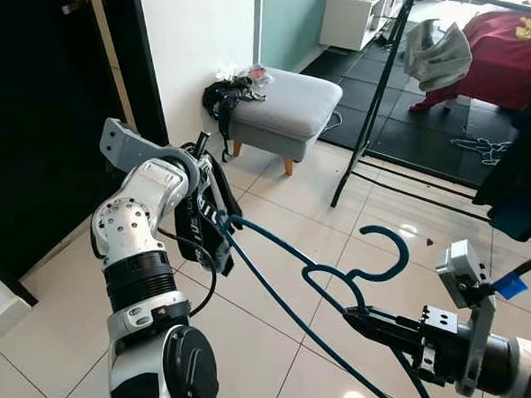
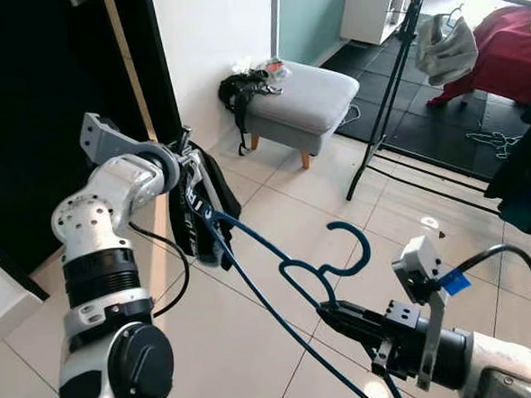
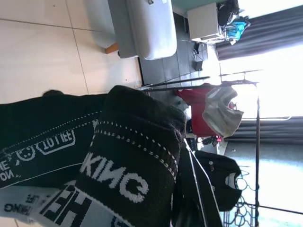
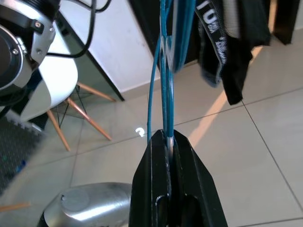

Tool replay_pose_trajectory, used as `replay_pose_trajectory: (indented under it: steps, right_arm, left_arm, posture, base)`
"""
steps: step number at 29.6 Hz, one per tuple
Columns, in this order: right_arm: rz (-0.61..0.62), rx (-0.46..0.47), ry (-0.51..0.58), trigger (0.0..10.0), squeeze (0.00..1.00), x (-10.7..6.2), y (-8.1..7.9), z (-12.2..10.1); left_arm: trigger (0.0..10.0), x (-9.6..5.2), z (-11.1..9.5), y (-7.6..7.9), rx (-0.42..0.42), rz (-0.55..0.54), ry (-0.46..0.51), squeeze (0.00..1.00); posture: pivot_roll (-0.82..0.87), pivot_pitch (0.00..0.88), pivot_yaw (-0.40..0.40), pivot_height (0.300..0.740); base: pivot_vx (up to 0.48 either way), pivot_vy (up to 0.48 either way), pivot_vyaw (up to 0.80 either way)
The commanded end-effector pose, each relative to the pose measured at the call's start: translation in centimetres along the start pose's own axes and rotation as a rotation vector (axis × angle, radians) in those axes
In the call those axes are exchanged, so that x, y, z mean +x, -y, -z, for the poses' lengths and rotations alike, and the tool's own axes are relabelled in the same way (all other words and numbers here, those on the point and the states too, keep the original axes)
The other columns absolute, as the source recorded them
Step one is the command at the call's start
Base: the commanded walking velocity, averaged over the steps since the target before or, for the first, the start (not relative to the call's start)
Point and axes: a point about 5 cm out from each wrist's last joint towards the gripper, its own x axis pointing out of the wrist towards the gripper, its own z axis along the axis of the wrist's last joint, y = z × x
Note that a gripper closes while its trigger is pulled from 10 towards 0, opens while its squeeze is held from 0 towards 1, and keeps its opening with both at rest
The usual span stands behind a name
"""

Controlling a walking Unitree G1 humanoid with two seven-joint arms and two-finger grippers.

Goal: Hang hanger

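The left arm is bent sharply at the elbow, its ribbed silver forearm rising and its wrist turned toward the middle of the scene. The left gripper (image 1: 215, 222) is wrapped in a black garment (image 1: 195, 230) of soft knit with white stitched lettering and a pale band, so whether its fingers are wide or narrow cannot be told. One shoulder end of the blue hanger (image 1: 343, 280) sits right at these fingers, against the cloth.

The hanger is thin wire with a smooth blue coating, running as long straight sides from the left fingers down toward the right ones, with a curved neck and a rounded open hook just above the right fingertips.

The right arm reaches forward low, nearly level, forearm silver and wrist block dark. The right gripper (image 1: 358, 318) has its long black fingers (image 4: 189, 189) pressed narrow together, pinching the wire at the base of the neck.

Beyond both fingers stand a grey padded footstool (image 1: 287, 107) on wooden legs and a black metal clothes rack (image 1: 368, 111) on glossy pale floor tiles (image 1: 59, 356).
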Motion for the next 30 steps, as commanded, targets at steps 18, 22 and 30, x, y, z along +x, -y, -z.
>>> replay_pose_trajectory:
  steps: [18,22,30]
  right_arm:
    - [0.190,-0.229,0.063,10.0,0.00,5.7,4.0,-3.7]
    - [0.248,-0.258,0.096,10.0,0.00,5.5,4.7,-4.5]
    - [0.276,-0.271,0.131,10.0,0.00,5.2,4.9,-5.0]
  left_arm:
    - [10.0,-1.0,2.2,1.9,-0.031,0.005,-0.080,0.00]
    - [10.0,-1.0,2.0,1.7,-0.031,-0.005,-0.071,0.00]
    - [10.0,-0.8,1.9,1.3,-0.027,-0.022,-0.069,0.00]
  posture:
    - [-0.03,0.098,-0.019,0.740]
    - [-0.03,0.098,-0.020,0.740]
    - [-0.04,0.099,-0.014,0.740]
  base:
    - [0.000,0.000,0.00]
    - [0.000,0.000,0.00]
    - [0.000,0.000,0.00]
